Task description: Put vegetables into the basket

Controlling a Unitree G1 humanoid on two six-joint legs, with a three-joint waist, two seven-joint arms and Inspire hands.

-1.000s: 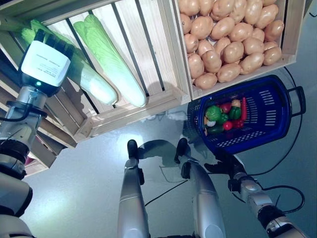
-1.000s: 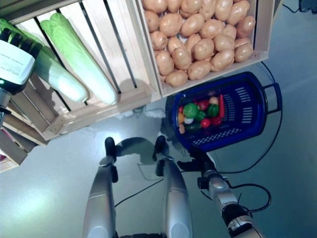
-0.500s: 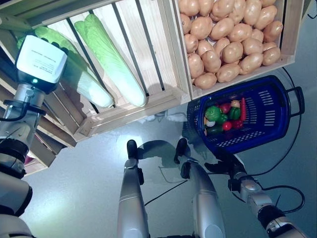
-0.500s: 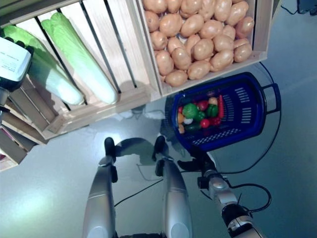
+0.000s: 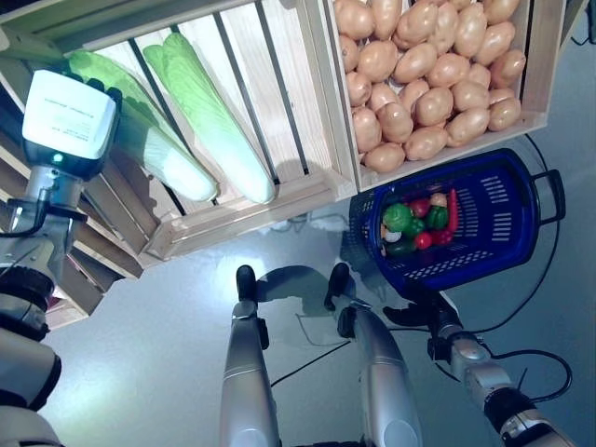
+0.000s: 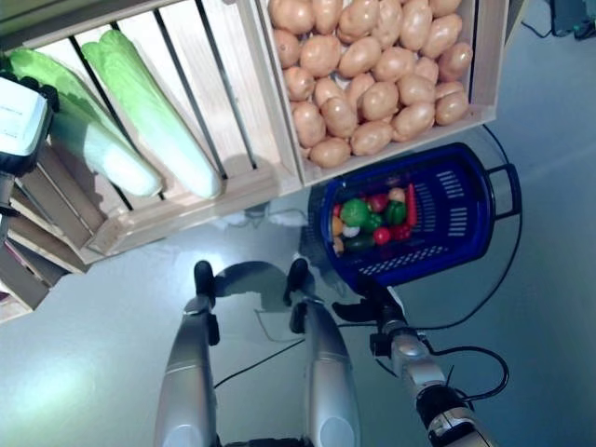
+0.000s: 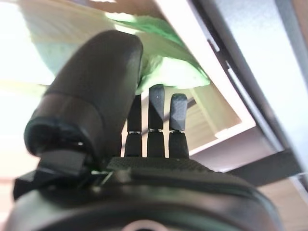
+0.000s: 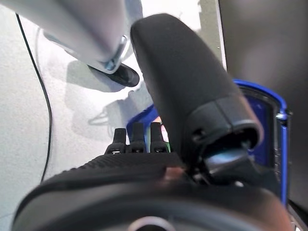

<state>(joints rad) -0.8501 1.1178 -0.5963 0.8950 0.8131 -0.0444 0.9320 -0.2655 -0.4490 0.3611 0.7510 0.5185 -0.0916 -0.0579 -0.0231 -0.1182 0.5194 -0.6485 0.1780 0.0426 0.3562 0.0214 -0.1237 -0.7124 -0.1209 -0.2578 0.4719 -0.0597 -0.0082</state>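
Observation:
Two long pale green cabbages (image 5: pixel 219 126) lie in a slatted wooden crate (image 5: pixel 244 212). My left hand (image 5: pixel 104 90) reaches up at the crate's left end, over the leafy top of the left cabbage (image 7: pixel 163 57), its fingers closed. The blue basket (image 5: pixel 521 233) hangs low at the right with several small vegetables (image 5: pixel 414 219) inside. My right hand (image 5: pixel 416 310) meets the basket's near rim, fingers open. The basket (image 8: pixel 280 144) shows past that hand's thumb.
A second wooden crate (image 5: pixel 535 116) full of potatoes (image 5: pixel 428 84) stands right of the cabbage crate, just above the basket. More slatted shelving (image 5: pixel 93 251) sits at the far left. Pale floor lies below the crates.
My left hand has edged left and slightly up along the left cabbage. The whole view has shifted a little. The right hand and basket keep their places.

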